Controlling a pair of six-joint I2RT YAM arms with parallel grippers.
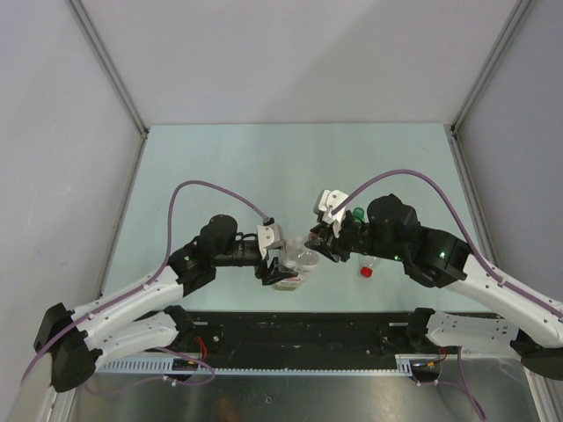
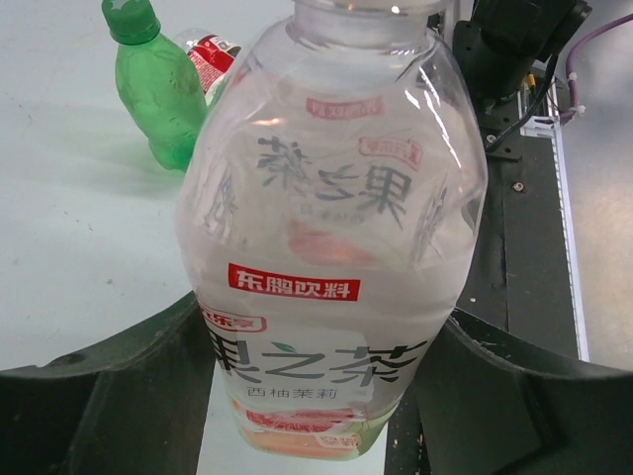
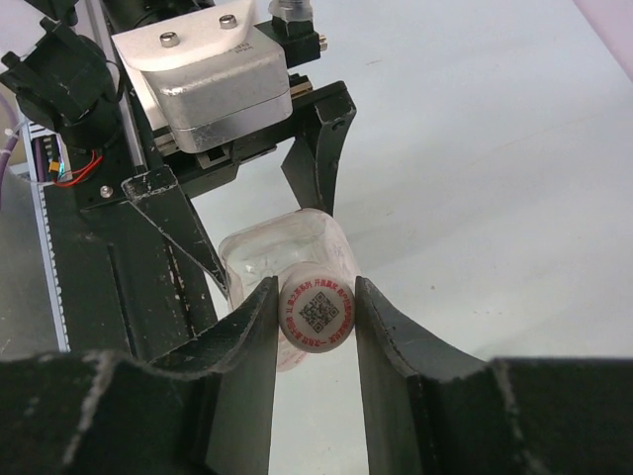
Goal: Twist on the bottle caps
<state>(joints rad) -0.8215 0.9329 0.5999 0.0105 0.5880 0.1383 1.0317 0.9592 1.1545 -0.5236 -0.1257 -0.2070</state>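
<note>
Grasping the wide bottle point(image 2: 336, 228) upright with the left gripper point(image 2: 321, 327), near the front edge of the table point(image 1: 220, 167). Pinching the white cap point(image 3: 318, 315) in the right gripper point(image 3: 315, 289), directly over the bottle's mouth, apparently sharing its vertical axis. Not seeing the threads, so not confirming any seating. Showing a clear, white-red labelled body and a code inside a red ring on the cap.
</note>
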